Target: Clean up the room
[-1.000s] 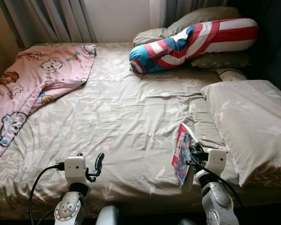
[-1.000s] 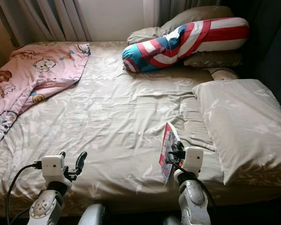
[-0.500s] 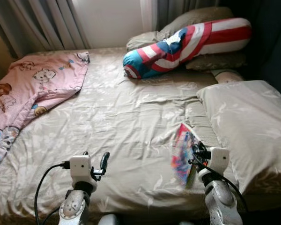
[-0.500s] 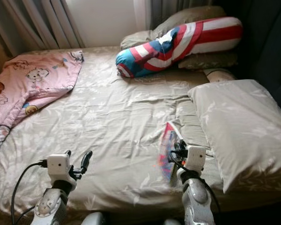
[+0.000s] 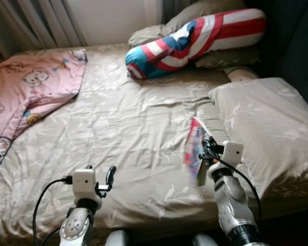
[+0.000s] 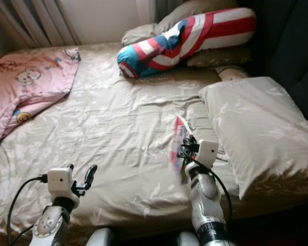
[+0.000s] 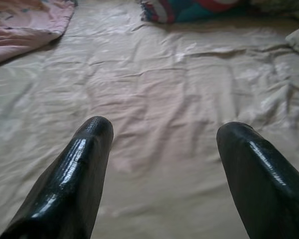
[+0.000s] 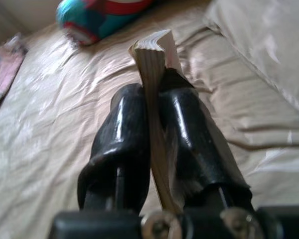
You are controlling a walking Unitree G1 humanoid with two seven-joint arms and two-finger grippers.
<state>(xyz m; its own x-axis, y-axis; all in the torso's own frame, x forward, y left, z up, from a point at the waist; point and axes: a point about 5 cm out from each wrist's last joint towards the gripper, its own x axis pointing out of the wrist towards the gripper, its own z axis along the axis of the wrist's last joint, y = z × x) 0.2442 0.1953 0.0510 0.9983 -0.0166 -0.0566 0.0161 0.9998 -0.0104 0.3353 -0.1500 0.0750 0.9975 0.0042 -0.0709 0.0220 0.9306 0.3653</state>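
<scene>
nearest the robot, the left claw (image 5: pixel 109 178) hovers low over the front edge of the bed (image 5: pixel 123 133), its two black fingers (image 7: pixel 84 169) spread wide apart with nothing between them; the left wrist view looks between them over bare, wrinkled beige sheet. to the right, the right claw (image 5: pixel 204 149) is clamped on a thin book (image 5: pixel 194 150), and the right wrist view shows both fingers (image 8: pixel 124 134) pressed against the book's (image 8: pixel 154 94) two sides, the cream page edges standing up between them. the book has a bright pink and blue cover and is held on edge, upright, above the sheet, just beside the near corner of a large beige pillow (image 5: pixel 262 128) that lies along the bed's right side.

farther back, a pink blanket (image 5: pixel 25 92) printed with cartoon animals is bunched over the bed's far left corner and trails down its left edge. at the head of the bed lies a long bolster (image 5: pixel 195 38) in red and white stripes with a blue end, resting against grey-beige pillows (image 5: pixel 195 15). behind the bed hang grey curtains (image 5: pixel 41 23) either side of a pale wall.
</scene>
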